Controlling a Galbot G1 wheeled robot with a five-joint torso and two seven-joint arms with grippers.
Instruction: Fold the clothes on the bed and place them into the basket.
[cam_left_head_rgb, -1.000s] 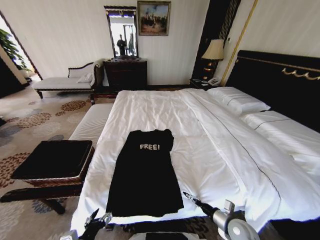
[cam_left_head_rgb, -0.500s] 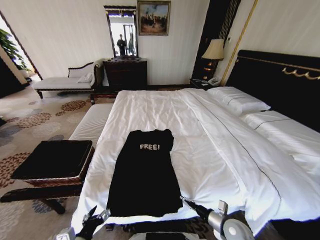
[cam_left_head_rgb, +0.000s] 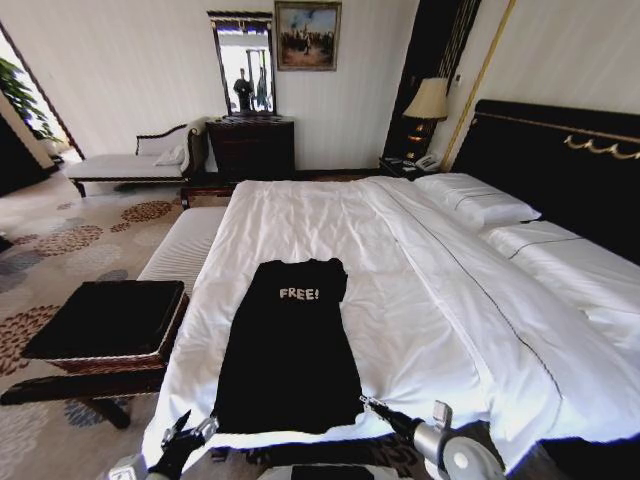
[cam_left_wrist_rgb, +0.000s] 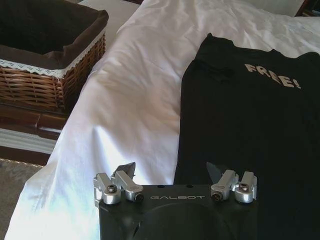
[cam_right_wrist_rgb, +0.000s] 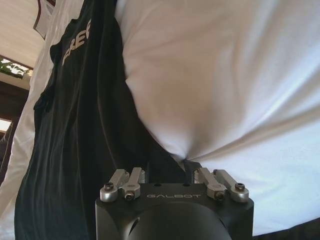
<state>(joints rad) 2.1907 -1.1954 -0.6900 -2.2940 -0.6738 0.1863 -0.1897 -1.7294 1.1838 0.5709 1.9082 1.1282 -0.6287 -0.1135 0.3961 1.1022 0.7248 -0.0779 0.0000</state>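
The clothes (cam_left_head_rgb: 290, 350), a black T-shirt with white "FREE!" lettering, lie flat in a long narrow strip on the white bed (cam_left_head_rgb: 430, 270), hem towards me. My left gripper (cam_left_head_rgb: 186, 432) hovers open just off the hem's left corner; in the left wrist view it (cam_left_wrist_rgb: 170, 171) stands over the shirt's edge (cam_left_wrist_rgb: 250, 135) and the duvet (cam_left_wrist_rgb: 125, 100). My right gripper (cam_left_head_rgb: 372, 405) is at the hem's right corner, closing. In its wrist view its fingers (cam_right_wrist_rgb: 169, 165) press where the shirt (cam_right_wrist_rgb: 80, 125) meets the puckered duvet (cam_right_wrist_rgb: 225, 90). The wicker basket (cam_left_head_rgb: 120, 355) stands left of the bed.
A long white-cushioned bench (cam_left_head_rgb: 185, 245) runs along the bed's left side beyond the basket. A dark dresser (cam_left_head_rgb: 252, 148), a chaise (cam_left_head_rgb: 130, 165) and a lamp (cam_left_head_rgb: 428, 100) stand by the far wall. Patterned carpet (cam_left_head_rgb: 60, 250) lies open to the left.
Both grippers have shifted slightly left and nearer to me. The right one now sits closer to the hem's right corner. The shirt has not moved.
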